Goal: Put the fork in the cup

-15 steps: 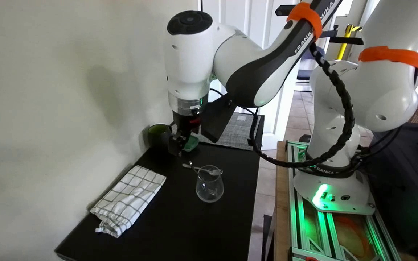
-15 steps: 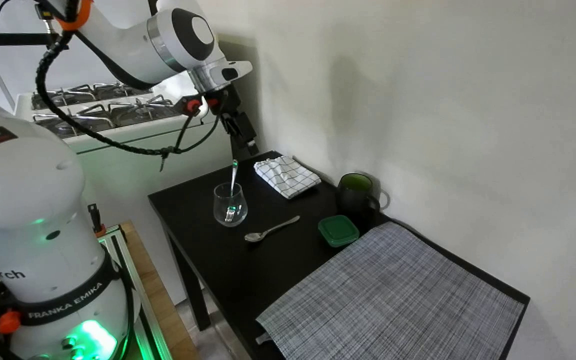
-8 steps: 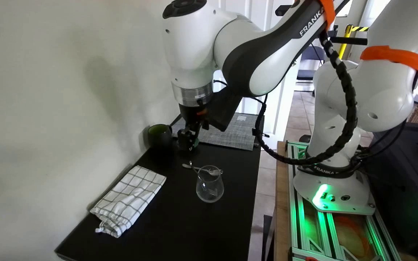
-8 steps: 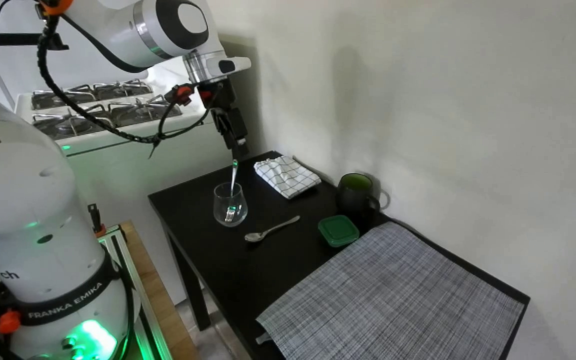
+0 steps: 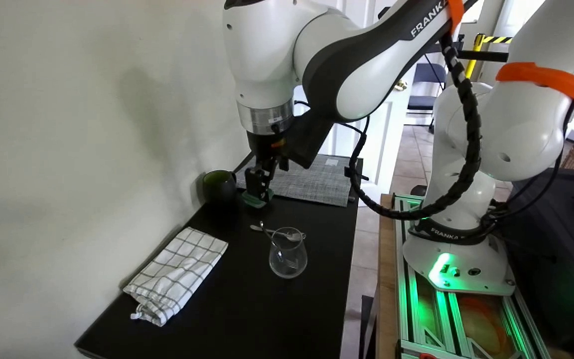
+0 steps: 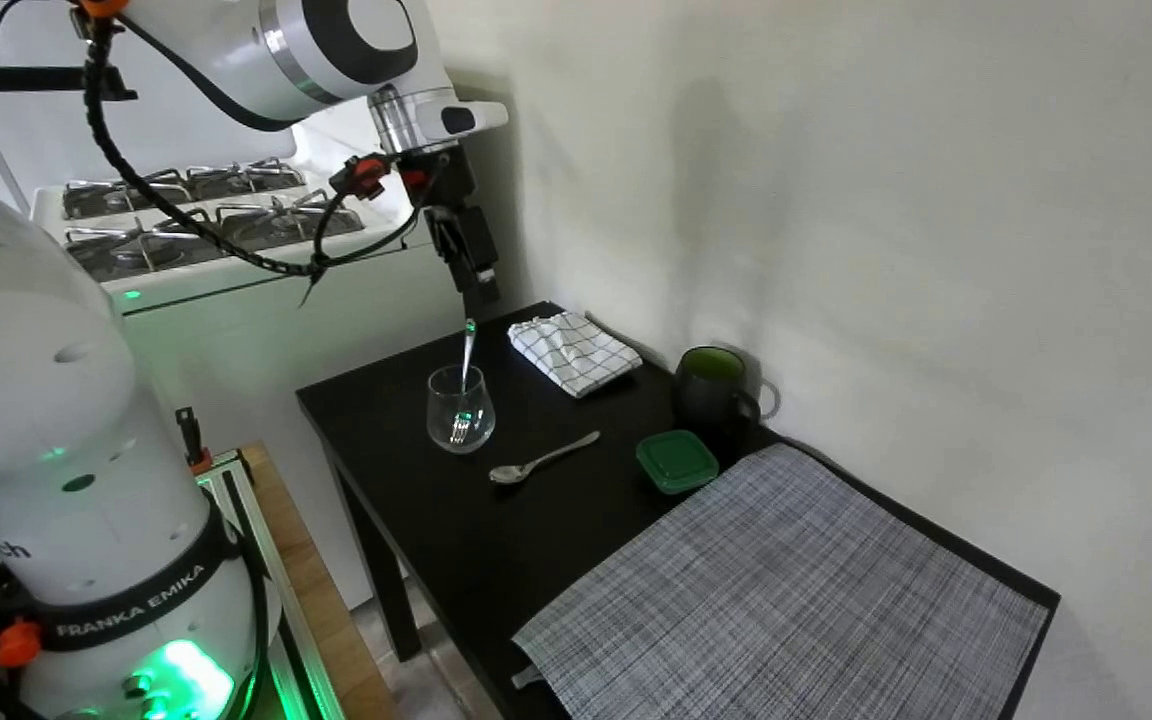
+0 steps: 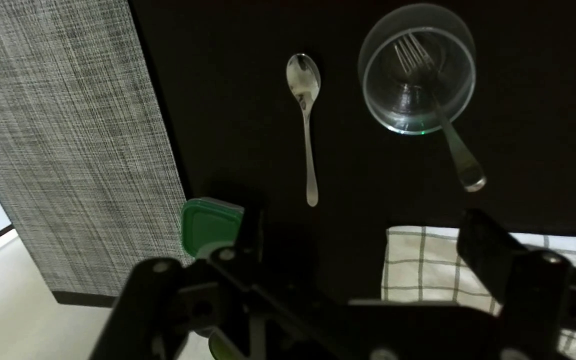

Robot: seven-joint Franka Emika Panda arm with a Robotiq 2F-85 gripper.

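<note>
The clear glass cup [image 5: 287,268] stands upright on the black table in both exterior views [image 6: 438,412]. The fork [image 6: 468,350] stands in it, tines down, with its handle leaning out over the rim. The wrist view shows the fork [image 7: 460,155] inside the cup [image 7: 374,47] at upper right, the handle end pointing toward the gripper side. My gripper [image 7: 363,225] is open with nothing between its fingers. It hangs above the table, apart from the fork and cup; it also shows in both exterior views [image 5: 258,193] [image 6: 478,288], where its fingertips are small and dark.
A spoon [image 7: 308,145] lies on the table beside the cup. A checked cloth [image 5: 180,271], a dark green mug [image 6: 711,395], a green-lidded container [image 6: 677,461] and a grey placemat [image 6: 796,590] are also on the table. A wall runs along the table's back edge.
My gripper has risen and shifted slightly, toward the right in an exterior view. The fork, cup, spoon and cloth have not moved.
</note>
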